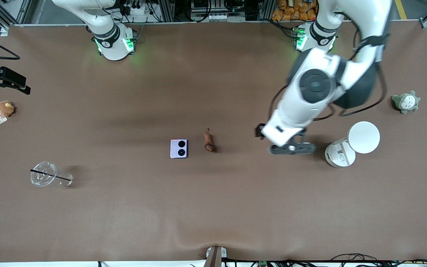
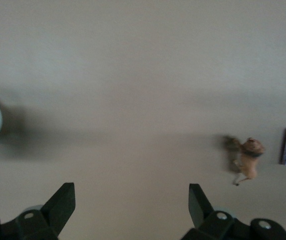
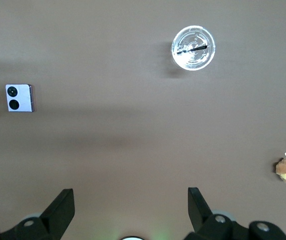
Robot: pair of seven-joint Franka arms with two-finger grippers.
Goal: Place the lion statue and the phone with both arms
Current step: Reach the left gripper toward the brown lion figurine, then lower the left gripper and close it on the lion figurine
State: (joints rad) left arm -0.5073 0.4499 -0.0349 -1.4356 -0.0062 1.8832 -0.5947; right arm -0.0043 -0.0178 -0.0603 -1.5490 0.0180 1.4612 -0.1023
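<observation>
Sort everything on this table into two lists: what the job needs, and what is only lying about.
Needed for the job:
- lion statue, mid-table
- phone, beside it
- left claw, open, over bare table between the statue and the white canister
- right claw, open, high over the table

Lying about:
- clear cup with straw
- brown plush toy
- grey-green plush toy
- white canister

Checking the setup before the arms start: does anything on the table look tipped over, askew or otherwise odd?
No: the white cylinder container near the left arm's end stands upright on its base, its round disc joined to it and held up at its side. The clear cup with its black straw stands upright, and the lion statue and phone lie undisturbed mid-table.
</observation>
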